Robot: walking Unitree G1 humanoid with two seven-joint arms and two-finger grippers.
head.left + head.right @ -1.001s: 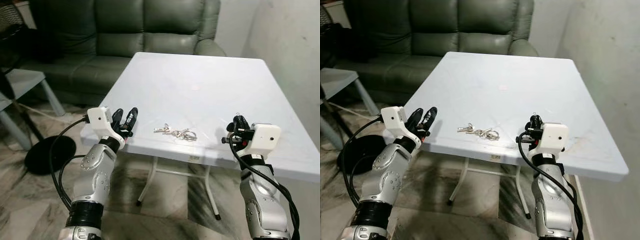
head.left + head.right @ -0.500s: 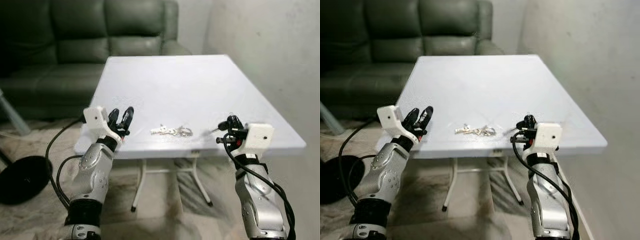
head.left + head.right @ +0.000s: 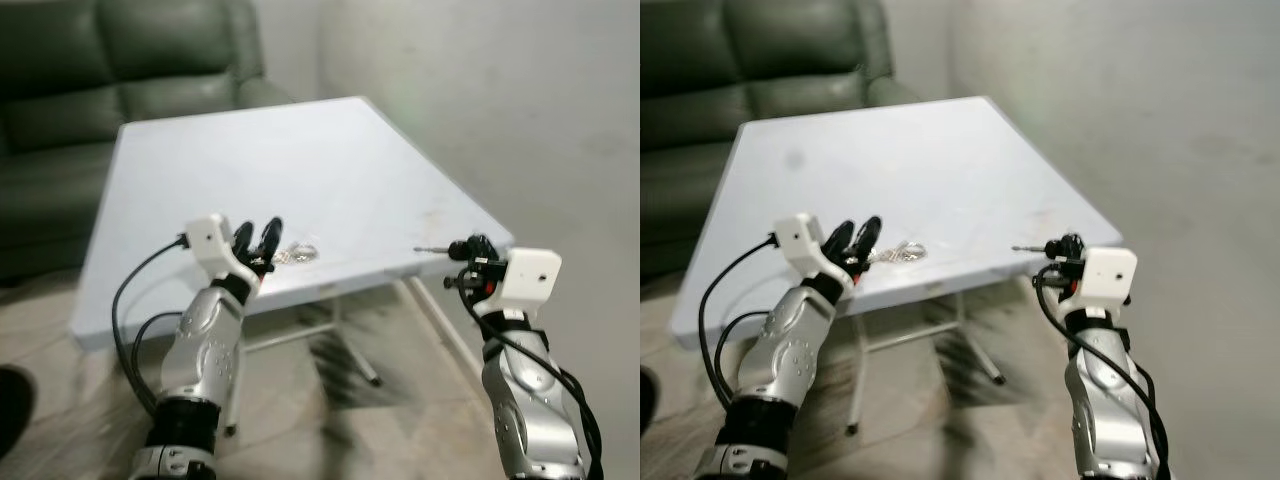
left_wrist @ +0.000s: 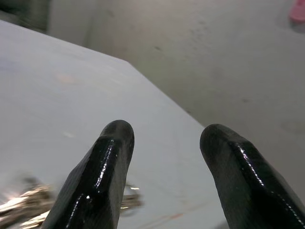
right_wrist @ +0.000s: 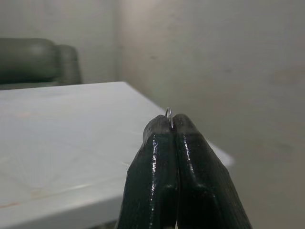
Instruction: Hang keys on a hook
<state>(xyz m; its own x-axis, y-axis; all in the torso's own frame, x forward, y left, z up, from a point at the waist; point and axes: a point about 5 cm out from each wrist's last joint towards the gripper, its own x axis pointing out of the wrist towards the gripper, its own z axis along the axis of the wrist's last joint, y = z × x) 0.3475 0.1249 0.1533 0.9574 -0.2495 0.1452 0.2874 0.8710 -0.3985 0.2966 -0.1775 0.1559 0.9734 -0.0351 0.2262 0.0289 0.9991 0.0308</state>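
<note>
Keys [image 3: 296,253] lie on table [image 3: 300,170] just ahead of left gripper [image 3: 258,240] — fingers spread, nearer; right gripper [image 3: 464,250] pinched on a thin metal hook [image 5: 168,114].

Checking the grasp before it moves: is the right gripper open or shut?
Shut: the right gripper has its fingers pressed together, pinching a thin metal hook.

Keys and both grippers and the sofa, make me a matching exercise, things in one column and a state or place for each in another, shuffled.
Things:
1. keys
2. left gripper
3. right gripper
4. sofa

States or places:
A. fingers pressed together on a thin wire
B. beyond the table's far edge
C. lying on the table near its front edge
D. fingers apart, close to the keys

Pairs: 1-C, 2-D, 3-A, 4-B
</note>
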